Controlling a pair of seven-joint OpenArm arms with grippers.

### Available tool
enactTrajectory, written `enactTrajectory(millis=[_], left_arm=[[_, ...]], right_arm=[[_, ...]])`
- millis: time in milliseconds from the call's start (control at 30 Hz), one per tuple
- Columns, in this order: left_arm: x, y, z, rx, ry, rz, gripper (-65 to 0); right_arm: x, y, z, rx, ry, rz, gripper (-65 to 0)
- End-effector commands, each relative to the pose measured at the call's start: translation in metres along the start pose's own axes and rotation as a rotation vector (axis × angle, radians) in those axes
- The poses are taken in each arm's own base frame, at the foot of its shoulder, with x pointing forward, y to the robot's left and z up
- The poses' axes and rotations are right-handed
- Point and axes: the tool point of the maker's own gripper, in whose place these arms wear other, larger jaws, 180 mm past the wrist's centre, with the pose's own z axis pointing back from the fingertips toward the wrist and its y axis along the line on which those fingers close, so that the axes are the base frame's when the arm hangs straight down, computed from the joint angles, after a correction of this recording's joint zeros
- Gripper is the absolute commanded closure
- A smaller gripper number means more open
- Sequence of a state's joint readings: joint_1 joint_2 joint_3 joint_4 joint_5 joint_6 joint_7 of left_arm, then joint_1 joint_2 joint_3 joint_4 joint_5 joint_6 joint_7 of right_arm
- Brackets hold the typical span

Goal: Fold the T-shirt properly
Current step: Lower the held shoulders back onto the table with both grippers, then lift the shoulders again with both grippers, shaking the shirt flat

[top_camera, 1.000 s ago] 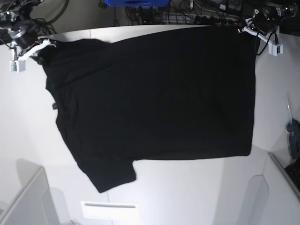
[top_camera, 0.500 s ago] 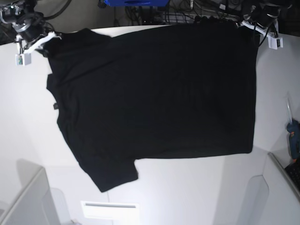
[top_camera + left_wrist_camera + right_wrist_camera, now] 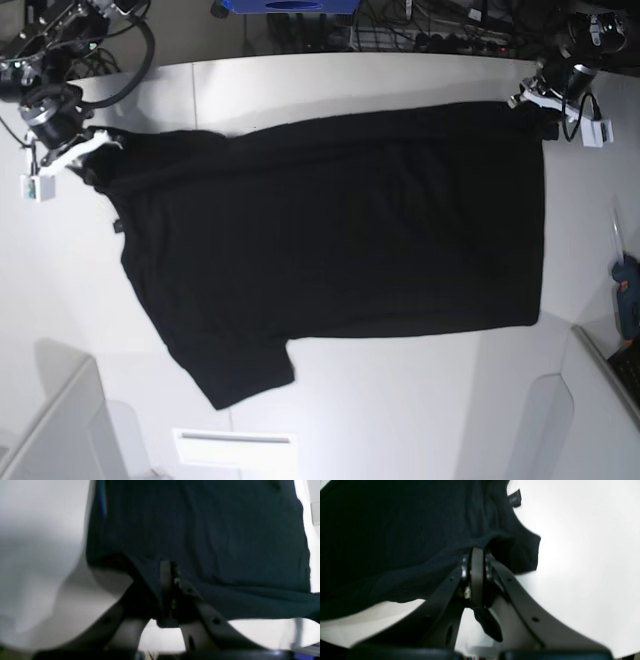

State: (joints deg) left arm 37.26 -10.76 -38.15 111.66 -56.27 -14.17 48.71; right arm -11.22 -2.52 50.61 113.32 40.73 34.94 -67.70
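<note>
The black T-shirt (image 3: 330, 230) lies spread on the white table (image 3: 400, 410), plain side up, one sleeve (image 3: 240, 365) toward the near left. My right gripper (image 3: 88, 160) is shut on the shirt's far left corner. In the right wrist view the gripper (image 3: 476, 562) pinches black cloth (image 3: 395, 535), and the small neck tag (image 3: 515, 500) shows beyond it. My left gripper (image 3: 535, 108) is shut on the far right corner. The left wrist view shows the gripper (image 3: 168, 580) closed on the hem (image 3: 200, 535). No print is visible.
A blue tool (image 3: 626, 295) lies at the table's right edge. Grey panels stand at the near left (image 3: 55, 425) and near right (image 3: 600, 400). A white strip (image 3: 235, 447) lies at the near edge. Cables and a blue box (image 3: 290, 5) sit behind the table.
Both grippers have moved toward the near side, carrying the shirt's far edge with them. That edge now lies further in from the table's back rim.
</note>
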Motion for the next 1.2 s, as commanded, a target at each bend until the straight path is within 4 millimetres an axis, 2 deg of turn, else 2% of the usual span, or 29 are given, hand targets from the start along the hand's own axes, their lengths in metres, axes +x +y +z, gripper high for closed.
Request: enactTrajectory(millis=[0,300,500,733,867,1167], left_arm=[[0.008,-0.001,0.002,0.002,-0.023,-0.025,0.0],[0.021,-0.001,-0.008,-0.004,-0.056,-0.027,0.0],[0.021,-0.004,-0.022,-0.022,0.022,-0.013,0.0],[0.034,-0.009,-0.028,-0.038,-0.004,-0.013,0.0],[0.031,0.001,-0.031,0.025,0.013,-0.034,0.0],[0.039,0.002,-0.032,0.038,0.003,-0.062,0.0]], right_arm=[[0.016,0.005,-0.002,0.023,-0.050,0.018,0.0],[0.025,0.014,-0.031,0.022,0.005,0.088,0.0],[0.032,0.013,-0.047,0.052,0.004,0.049,0.0],[0.033,0.016,-0.050,0.063,0.002,0.041,0.0],[0.038,0.017,-0.052,0.067,-0.007,0.043,0.0],[0.040,0.016,-0.056,0.069,-0.005,0.013,0.0]])
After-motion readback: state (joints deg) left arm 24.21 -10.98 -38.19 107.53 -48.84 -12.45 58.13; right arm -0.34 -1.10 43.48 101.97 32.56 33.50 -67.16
